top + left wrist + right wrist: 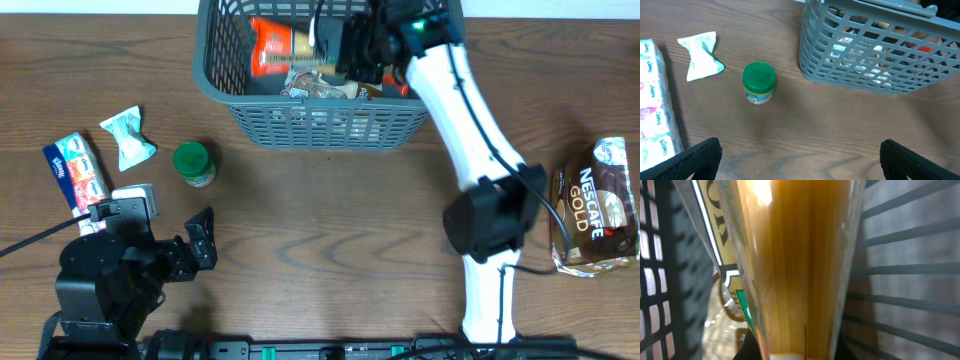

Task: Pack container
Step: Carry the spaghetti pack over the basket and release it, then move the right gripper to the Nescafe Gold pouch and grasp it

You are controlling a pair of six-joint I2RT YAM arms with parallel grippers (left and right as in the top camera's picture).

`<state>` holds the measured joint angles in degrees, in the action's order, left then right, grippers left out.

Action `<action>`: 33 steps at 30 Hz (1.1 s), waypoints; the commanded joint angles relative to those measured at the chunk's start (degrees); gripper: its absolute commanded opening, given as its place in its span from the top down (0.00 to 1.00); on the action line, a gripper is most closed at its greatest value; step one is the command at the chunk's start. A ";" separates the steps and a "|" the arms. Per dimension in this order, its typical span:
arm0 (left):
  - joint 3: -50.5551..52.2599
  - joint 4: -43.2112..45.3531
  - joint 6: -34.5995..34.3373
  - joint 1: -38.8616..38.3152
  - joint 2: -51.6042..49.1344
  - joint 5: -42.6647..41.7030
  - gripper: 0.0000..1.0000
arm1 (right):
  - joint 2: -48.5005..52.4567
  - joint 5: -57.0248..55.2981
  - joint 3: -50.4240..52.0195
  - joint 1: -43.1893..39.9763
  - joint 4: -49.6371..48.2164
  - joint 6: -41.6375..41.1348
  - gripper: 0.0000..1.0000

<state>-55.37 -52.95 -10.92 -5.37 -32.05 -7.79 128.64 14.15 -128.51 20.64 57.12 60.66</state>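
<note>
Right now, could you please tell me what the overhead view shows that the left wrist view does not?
Only the overhead shows the coffee bag far out on the right, the right arm reaching into the basket, and the basket's contents from above. The left wrist gives a closer side look through the basket's slots, with the open left gripper framing the bottom corners. Both show the green-lidded jar, the white packet, the tissue pack and the basket.

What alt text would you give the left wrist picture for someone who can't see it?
A green-lidded jar stands on a wooden table, left of a grey slotted basket; a crumpled white wrapper and tissue packs lie further left.
</note>
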 commanded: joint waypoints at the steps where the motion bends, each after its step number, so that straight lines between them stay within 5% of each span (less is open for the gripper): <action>1: -0.79 -0.15 -0.11 -0.17 -0.07 -0.57 0.02 | 0.79 3.10 -1.22 0.37 0.31 -0.96 0.94; 3: -0.79 -0.15 -0.13 -0.17 -0.07 -0.57 0.01 | 1.62 2.58 -1.22 0.33 1.27 -2.51 0.62; 6: -0.79 -0.15 -0.13 -0.17 -0.07 -0.57 0.02 | 1.36 2.60 -1.22 0.35 1.68 -5.11 0.48; 9: -0.79 -0.15 -0.13 -0.17 -0.07 -0.57 0.01 | -0.22 2.60 -1.25 0.44 1.51 -8.52 0.22; 14: -0.79 -0.15 -0.11 -0.17 -0.07 -0.57 0.01 | -6.60 0.63 -2.75 0.28 0.46 -16.00 0.24; 20: -0.79 -0.15 -0.11 -0.17 -0.07 -0.55 0.02 | -16.33 -14.08 -8.04 -4.48 1.77 -40.81 0.15; 26: -0.79 -0.13 -0.13 -0.17 -0.07 0.37 0.02 | -25.68 -16.92 -9.51 -17.42 19.39 -64.96 0.20; 33: -0.79 -0.07 -0.11 -0.17 -0.07 2.54 0.02 | -30.67 -16.96 -9.51 -31.26 39.50 -68.54 0.07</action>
<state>-55.37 -52.95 -10.92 -5.37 -32.10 -6.79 97.93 -2.22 -138.30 -7.75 93.56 -2.66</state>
